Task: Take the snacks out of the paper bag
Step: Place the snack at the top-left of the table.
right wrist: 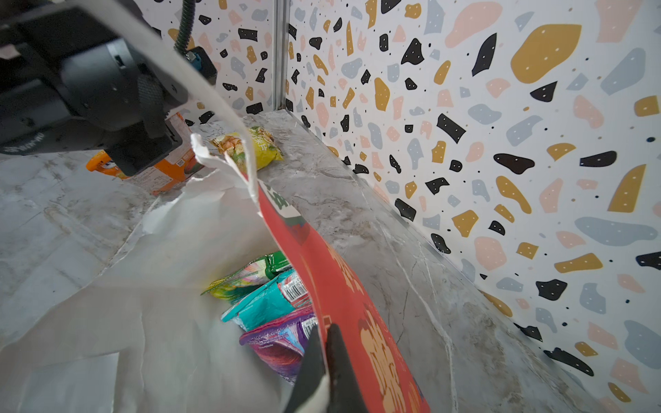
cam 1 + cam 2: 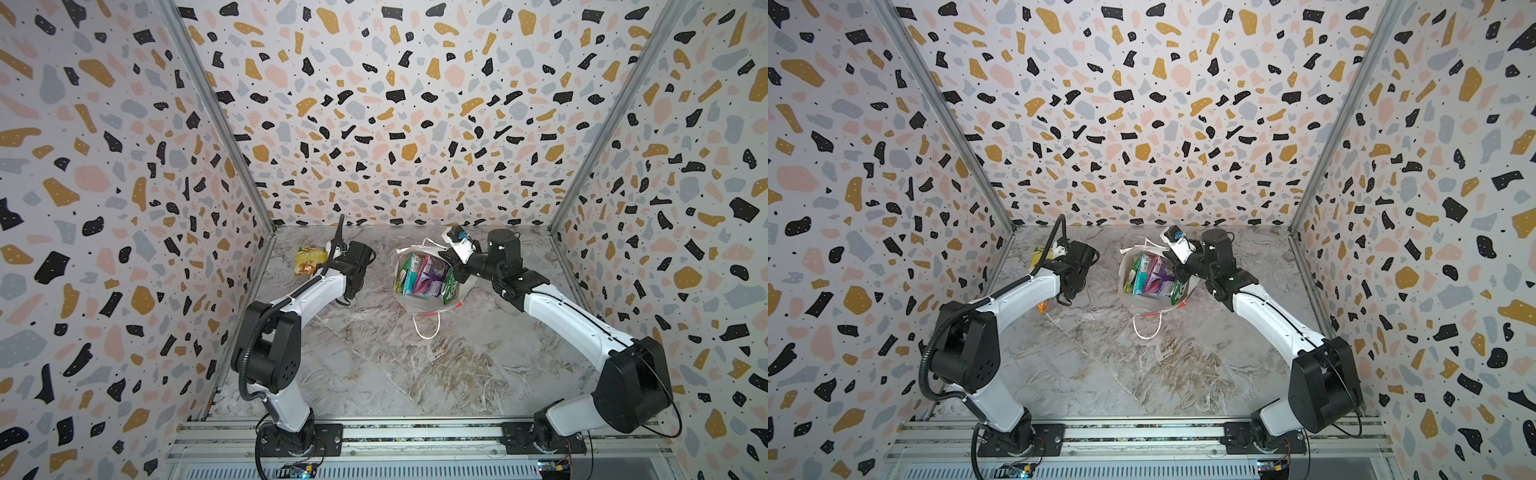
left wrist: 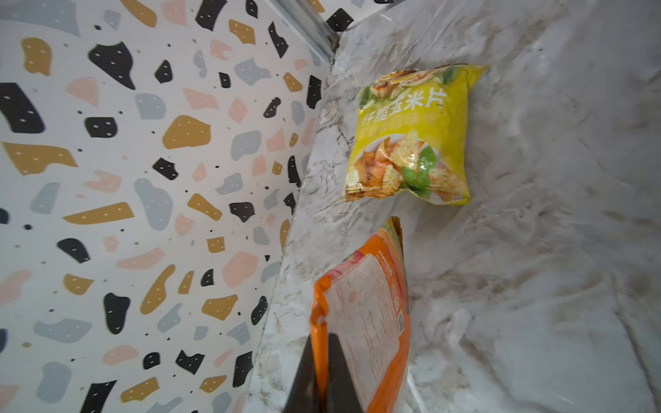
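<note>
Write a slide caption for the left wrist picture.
Left gripper pinches the orange packet by its edge; a yellow packet lies on the marble table beyond.

The paper bag is red outside with gold characters, white inside. Packets: one teal packet, one purple packet, one yellow-green packet, one yellow packet, one orange packet. The surface is grey-white marble, veined with brown. The walls are white terrazzo, flecked black, ochre, pink and grey.

Terrazzo-patterned walls (metal corner strips between them) enclose a grey marble-look tabletop.
</note>
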Controlling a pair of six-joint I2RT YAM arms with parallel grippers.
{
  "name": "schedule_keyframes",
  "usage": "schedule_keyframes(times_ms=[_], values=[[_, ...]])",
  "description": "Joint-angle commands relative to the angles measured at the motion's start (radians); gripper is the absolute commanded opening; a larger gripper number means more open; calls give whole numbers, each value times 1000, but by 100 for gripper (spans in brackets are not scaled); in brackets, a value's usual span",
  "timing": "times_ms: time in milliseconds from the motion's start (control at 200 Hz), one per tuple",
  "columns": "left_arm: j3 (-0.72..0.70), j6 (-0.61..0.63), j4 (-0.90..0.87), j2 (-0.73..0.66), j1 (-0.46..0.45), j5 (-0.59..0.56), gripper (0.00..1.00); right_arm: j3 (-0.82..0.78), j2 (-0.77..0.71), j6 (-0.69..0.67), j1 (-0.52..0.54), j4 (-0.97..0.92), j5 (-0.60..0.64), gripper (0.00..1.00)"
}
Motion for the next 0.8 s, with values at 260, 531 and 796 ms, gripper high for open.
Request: schedule_keyframes(times_ms=[260, 531, 796], values=[[21, 95, 13, 152, 45, -98, 0, 18, -18, 8, -9, 5, 29, 0], [37, 133, 44, 201, -11, -19, 0, 17, -19, 7, -9, 2, 36, 0], [29, 149, 38, 117, -9, -2, 0, 17, -24, 10, -9, 6, 31, 0]])
